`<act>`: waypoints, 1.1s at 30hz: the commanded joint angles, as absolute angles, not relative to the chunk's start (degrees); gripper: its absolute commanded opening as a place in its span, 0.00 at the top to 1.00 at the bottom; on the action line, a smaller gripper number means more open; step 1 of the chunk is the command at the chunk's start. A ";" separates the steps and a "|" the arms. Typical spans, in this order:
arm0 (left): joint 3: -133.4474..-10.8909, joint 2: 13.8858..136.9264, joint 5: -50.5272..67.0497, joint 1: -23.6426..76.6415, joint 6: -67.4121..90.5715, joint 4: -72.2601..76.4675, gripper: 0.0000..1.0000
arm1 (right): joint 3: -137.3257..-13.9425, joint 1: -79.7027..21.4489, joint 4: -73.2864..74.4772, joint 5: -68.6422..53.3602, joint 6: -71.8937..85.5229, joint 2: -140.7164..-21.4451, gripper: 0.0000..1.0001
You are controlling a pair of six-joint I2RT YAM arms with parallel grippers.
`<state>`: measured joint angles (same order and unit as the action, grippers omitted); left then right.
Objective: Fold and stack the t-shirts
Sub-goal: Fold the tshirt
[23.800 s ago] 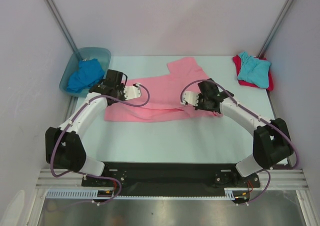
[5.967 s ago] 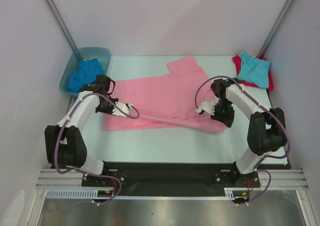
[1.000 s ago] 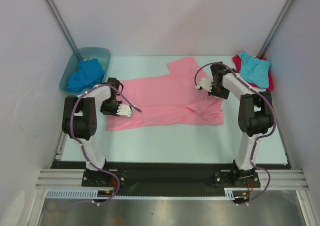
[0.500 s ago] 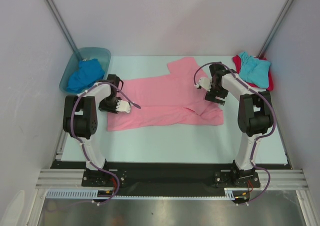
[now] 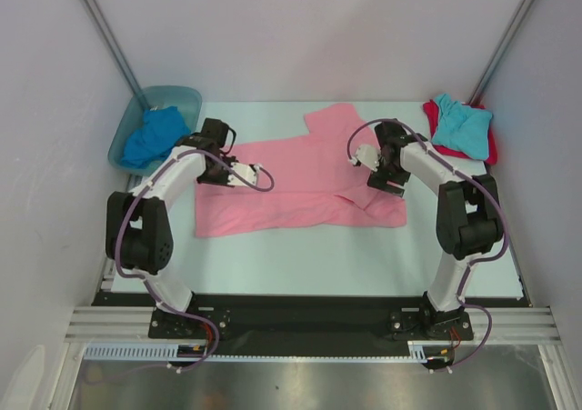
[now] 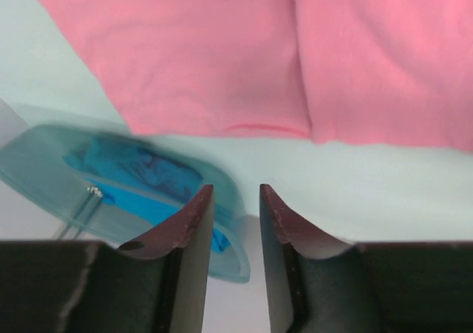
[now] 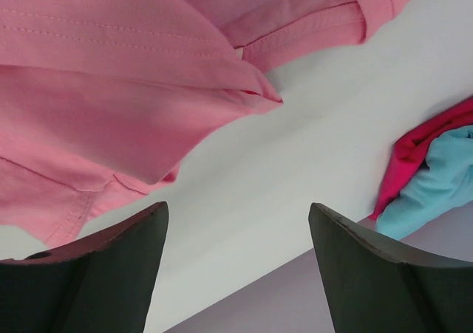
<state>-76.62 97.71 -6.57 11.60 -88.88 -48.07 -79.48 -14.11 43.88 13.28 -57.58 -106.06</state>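
Hovering empty jaws over pink t-shirt [image 5: 300, 181]

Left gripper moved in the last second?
Yes. The left gripper turned and came down a little, over the pink shirt.

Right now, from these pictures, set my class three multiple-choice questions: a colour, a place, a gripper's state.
1. Which colour t-shirt lies on the red t-shirt? A yellow; B turquoise; C green.
2. Where is the royal blue t-shirt? A in the tub; B on the red t-shirt; C under the red t-shirt.
3. How is the right gripper? A shut on the red t-shirt; B shut, empty; C open, empty.
Key: 1 B, the turquoise t-shirt lies on it; 2 A, the tub's walls surround it; 3 C, wide gap, nothing held.
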 commanded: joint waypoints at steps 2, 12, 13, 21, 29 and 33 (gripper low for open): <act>-78.99 99.57 0.95 13.45 -76.14 -49.21 0.68 | -79.37 -14.15 41.92 14.85 -57.39 -103.45 0.18; -81.83 103.54 11.86 12.13 -56.26 -57.12 1.00 | -78.05 -13.62 40.52 16.08 -57.48 -101.78 0.25; -81.13 103.10 12.56 12.04 -56.34 -58.00 1.00 | -78.05 -13.71 40.52 16.26 -57.57 -101.69 0.25; -73.83 100.02 12.48 11.16 -55.64 -59.24 1.00 | -78.31 -13.45 40.08 16.52 -58.09 -101.25 0.26; -74.18 103.44 10.37 9.14 -54.32 -59.15 1.00 | -78.22 -13.36 40.25 16.00 -57.92 -100.72 0.26; -74.36 105.20 9.14 9.14 -54.05 -59.06 1.00 | -78.14 -13.10 39.90 15.65 -58.27 -100.46 0.26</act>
